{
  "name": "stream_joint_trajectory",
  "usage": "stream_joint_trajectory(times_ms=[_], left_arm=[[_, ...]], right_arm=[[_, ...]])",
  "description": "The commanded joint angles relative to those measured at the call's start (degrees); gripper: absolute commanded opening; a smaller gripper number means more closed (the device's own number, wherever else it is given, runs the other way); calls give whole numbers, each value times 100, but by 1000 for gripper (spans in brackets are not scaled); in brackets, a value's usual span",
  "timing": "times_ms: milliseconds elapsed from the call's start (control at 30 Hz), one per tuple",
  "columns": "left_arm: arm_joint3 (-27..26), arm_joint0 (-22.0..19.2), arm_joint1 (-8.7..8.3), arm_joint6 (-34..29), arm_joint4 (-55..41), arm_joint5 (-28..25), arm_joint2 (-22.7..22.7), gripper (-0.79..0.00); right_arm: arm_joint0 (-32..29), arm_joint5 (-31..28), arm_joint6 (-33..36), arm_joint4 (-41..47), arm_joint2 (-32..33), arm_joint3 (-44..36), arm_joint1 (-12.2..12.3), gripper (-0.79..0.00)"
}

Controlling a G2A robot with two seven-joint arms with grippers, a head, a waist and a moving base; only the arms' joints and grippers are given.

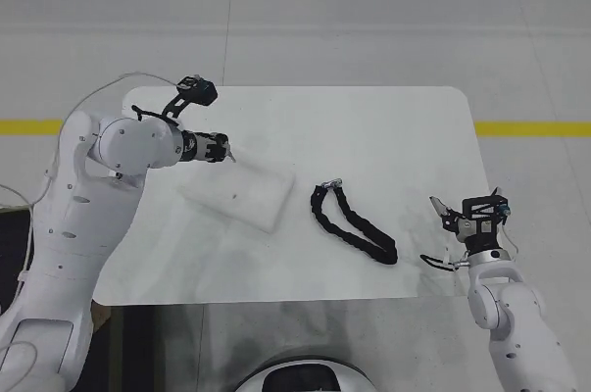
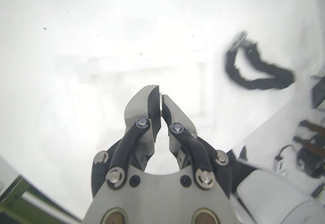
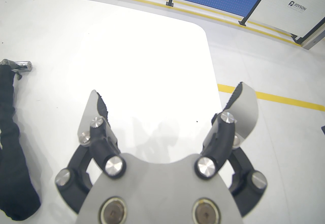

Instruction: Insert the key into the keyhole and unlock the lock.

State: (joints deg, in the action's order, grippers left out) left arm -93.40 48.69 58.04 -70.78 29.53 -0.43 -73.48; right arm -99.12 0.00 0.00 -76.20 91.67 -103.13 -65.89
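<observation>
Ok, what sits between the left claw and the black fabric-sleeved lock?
A flat white rectangular block, then bare white table before the black fabric-sleeved lock, in the top view. The left claw is shut on a thin metal key.

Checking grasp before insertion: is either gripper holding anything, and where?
Left gripper is shut on a thin metal piece, likely the key, pinched edge-on at its tip; which end of it cannot be told. Right gripper is open, empty.

White glossy arms (image 1: 70, 225), rounded shells, thin grey cable (image 1: 128, 76) looping off the left one. Now the left gripper (image 2: 161, 94) and right gripper (image 3: 167, 98), a matching pair: silver fingers (image 3: 247, 105), black ribbed pads (image 2: 153, 108), black links (image 2: 200, 151), shiny round screws (image 3: 115, 166).
</observation>
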Motion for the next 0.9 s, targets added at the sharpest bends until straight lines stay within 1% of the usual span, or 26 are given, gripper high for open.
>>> stream_joint_trajectory(times_ms=[0, 67, 100, 167, 200, 633, 700, 767, 800, 867], left_arm=[[64, 455, -21, 586, -939, -56, -568, -785], [202, 761, -37, 786, -1644, -295, -913, -785], [255, 878, -48, 849, -1825, -383, -1037, -785], [383, 1075, -62, 888, -2277, -528, -1239, -785], [424, 1145, -73, 801, -2435, -564, -1305, -785], [439, 1162, -77, 766, -2477, -573, -1325, -785], [439, 1162, -77, 766, -2477, -573, -1325, -785], [439, 1162, -77, 766, -2477, -573, -1325, -785], [439, 1162, -77, 766, -2477, -573, -1325, -785], [439, 1162, -77, 766, -2477, -573, -1325, -785]], right_arm=[[0, 0, 0, 0, 0, 0, 0, 0], [0, 0, 0, 0, 0, 0, 0, 0], [0, 0, 0, 0, 0, 0, 0, 0], [0, 0, 0, 0, 0, 0, 0, 0], [0, 0, 0, 0, 0, 0, 0, 0], [-6, -44, 24, 54, -16, -8, -2, 0], [27, -458, 512, 873, -110, -266, -25, 0], [126, -901, 1303, 1717, -230, -662, -34, 0], [202, -1014, 1716, 2068, -315, -861, -38, 0], [422, -1045, 2456, 2534, -575, -1209, -51, 0]])
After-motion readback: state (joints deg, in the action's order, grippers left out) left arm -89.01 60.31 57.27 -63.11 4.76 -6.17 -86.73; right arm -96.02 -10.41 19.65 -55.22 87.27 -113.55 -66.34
